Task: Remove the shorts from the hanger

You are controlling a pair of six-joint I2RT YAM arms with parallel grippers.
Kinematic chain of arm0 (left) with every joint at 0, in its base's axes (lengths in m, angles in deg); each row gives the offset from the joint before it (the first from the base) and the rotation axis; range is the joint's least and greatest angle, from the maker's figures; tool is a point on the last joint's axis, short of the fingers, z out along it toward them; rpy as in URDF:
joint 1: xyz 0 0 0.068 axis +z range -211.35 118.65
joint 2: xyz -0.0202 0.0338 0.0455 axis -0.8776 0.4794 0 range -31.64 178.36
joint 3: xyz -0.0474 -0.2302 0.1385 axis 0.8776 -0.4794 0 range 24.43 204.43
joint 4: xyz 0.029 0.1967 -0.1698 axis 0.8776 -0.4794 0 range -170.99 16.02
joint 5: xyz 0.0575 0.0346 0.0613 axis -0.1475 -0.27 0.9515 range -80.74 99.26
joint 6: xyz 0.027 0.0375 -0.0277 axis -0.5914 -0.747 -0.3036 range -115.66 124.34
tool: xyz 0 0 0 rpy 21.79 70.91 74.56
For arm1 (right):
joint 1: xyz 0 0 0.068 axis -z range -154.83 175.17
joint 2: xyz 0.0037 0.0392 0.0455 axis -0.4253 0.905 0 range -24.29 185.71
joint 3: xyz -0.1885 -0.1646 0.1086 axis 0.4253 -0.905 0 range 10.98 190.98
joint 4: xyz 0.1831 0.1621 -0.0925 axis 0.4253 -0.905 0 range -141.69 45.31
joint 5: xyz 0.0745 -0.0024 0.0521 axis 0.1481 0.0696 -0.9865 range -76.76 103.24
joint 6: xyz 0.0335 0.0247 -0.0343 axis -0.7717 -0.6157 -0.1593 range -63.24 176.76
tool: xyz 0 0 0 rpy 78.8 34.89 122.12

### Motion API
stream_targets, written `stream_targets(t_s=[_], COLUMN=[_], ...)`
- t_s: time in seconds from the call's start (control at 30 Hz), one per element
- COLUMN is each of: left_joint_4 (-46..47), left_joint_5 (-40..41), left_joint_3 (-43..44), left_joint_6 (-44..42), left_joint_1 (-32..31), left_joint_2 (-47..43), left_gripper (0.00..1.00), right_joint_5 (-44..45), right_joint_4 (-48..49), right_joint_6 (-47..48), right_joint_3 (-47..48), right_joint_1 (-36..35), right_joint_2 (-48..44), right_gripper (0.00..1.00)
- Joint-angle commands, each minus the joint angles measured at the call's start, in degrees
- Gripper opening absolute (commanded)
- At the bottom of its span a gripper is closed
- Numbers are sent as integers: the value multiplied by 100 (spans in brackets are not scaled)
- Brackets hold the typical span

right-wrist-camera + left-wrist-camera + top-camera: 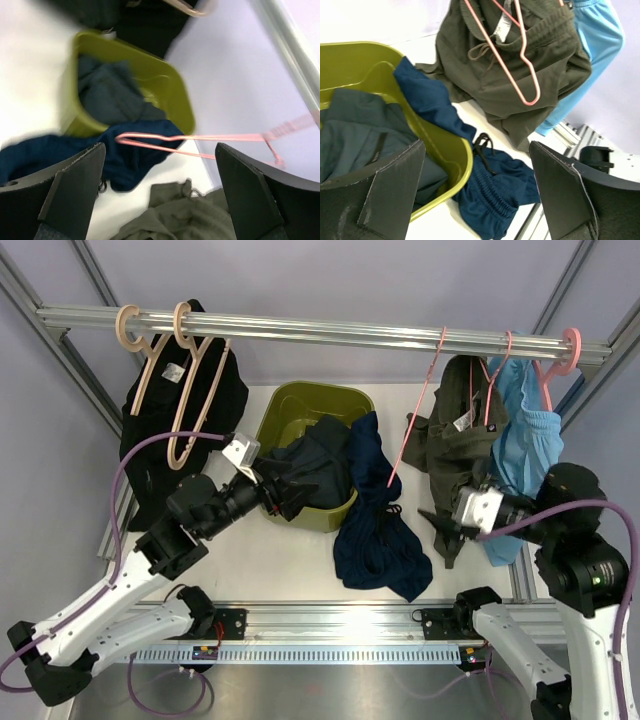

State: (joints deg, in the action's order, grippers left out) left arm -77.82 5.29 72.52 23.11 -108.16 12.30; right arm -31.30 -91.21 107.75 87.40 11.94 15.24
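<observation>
White table [290, 560]: limp navy shorts [375, 540] drape over a rounded olive bin [285, 415].

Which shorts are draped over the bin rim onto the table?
The navy blue pair. The teal-slate pair sits inside the green bin; the olive pair and light-blue pair hang at right.

Lighting's soft and even, no hard shadows anywhere. Top view is crisp. Left wrist view is decent, though the worktop [420, 47] washes out to plain white. Right wrist view is smeary: the pink hanger [210, 136] streaks, and the rail [285, 45] is blurred too.
</observation>
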Motion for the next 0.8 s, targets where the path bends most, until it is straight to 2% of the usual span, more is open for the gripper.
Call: stream_targets(t_s=[0.0,0.03,0.1,0.13,0.23,0.37,0.5,0.67,0.77], left_joint_4=[-126,-231,-284,-328,-416,-530,-697,-899,-917], left_joint_5=[370,370,555,616,756,950,1126,1275,1311], left_joint_3=[-81,-99,-203,-248,-467,-748,-977,-1100,-1144], left_joint_6=[-224,-215,-180,-119,13,233,408,532,532], left_joint_1=[-4,-4,-4,-4,-4,-4,-4,-4,-4], left_joint_2=[-166,-263,-386,-526,-764,-1299,-1669,-1933,-2039], left_gripper=[90,90,90,90,90,90,91,91,91], right_joint_5=[-1811,-1822,-1456,-1253,-303,339,1341,1921,2045], right_joint_4=[-3003,-3412,-4572,-4759,-4437,-3129,-1573,-184,248], right_joint_6=[3633,4560,5627,6251,6749,6329,5635,4878,4570], right_joint_3=[39,31,-179,-337,-1259,-2226,-2825,-2896,-2800], right_joint_1=[-48,-65,-153,-310,-862,-1742,-2613,-3149,-3290], right_joint_2=[668,801,1177,1267,1268,1250,2038,3084,3586], right_gripper=[98,98,97,93,92,95,96,100,99])
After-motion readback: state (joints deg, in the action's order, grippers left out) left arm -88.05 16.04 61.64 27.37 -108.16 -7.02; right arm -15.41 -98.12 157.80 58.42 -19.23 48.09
